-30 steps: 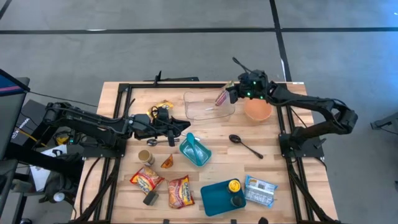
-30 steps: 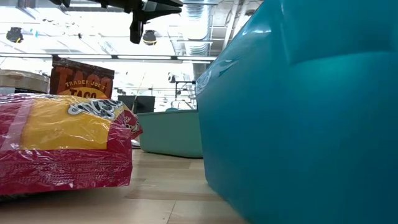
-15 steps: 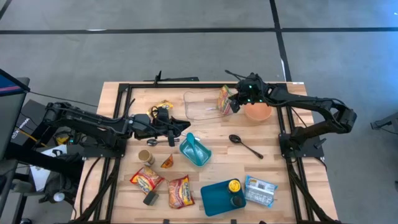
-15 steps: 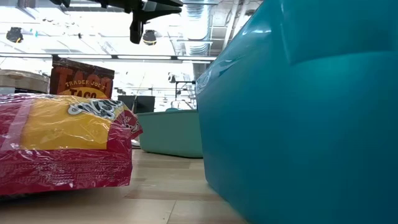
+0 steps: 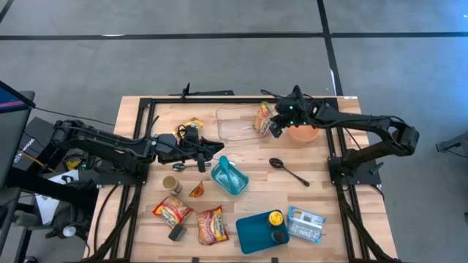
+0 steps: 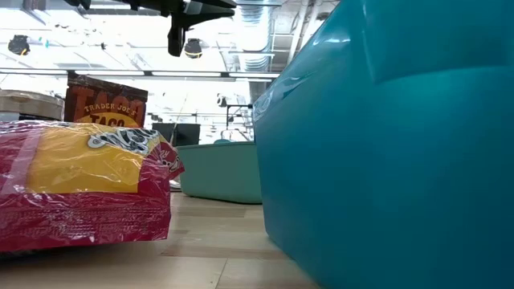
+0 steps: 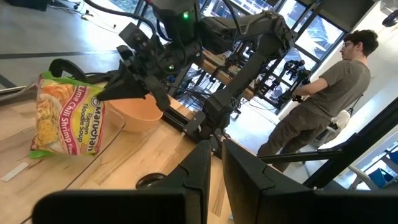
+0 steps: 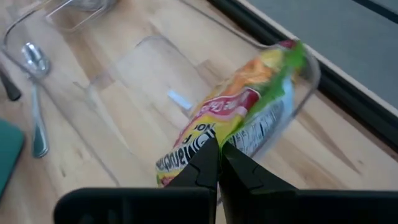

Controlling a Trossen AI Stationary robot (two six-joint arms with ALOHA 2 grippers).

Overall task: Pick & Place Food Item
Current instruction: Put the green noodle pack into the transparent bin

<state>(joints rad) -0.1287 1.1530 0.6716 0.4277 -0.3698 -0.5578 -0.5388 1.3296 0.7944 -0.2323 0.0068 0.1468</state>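
A yellow-green ramen packet [image 5: 263, 117] hangs in my right gripper [image 5: 276, 126], over the right end of a clear plastic container [image 5: 241, 124] at the table's far middle. The right wrist view shows the packet [image 8: 242, 118] slanting over the container's floor [image 8: 124, 81]. The left wrist view shows the packet's printed face [image 7: 62, 118]. I cannot tell whether its lower end touches the container. My left gripper [image 5: 213, 149] waits left of centre, level and shut, with nothing between its fingers [image 7: 202, 162]. My right gripper pinches the packet's long side between its two fingers. The fingers slant down from the table's right side. The packet hangs below them, tilted, with one end [image 8: 291, 50] toward the container's far wall.
An orange bowl [image 5: 302, 130] stands just right of the container, and a dark spoon [image 5: 287, 170] lies nearer. A teal scoop-like dish [image 5: 229, 175], a small can [image 5: 171, 184], two red ramen packets [image 5: 211, 224] and a teal tray [image 5: 256, 232] fill the front. A person [image 7: 323, 106] stands beyond the table.
My right gripper has sunk a little toward the container, tipping downward and rolling. The packet has turned with it from edge-on to face-up and has come lower over the container's right end.
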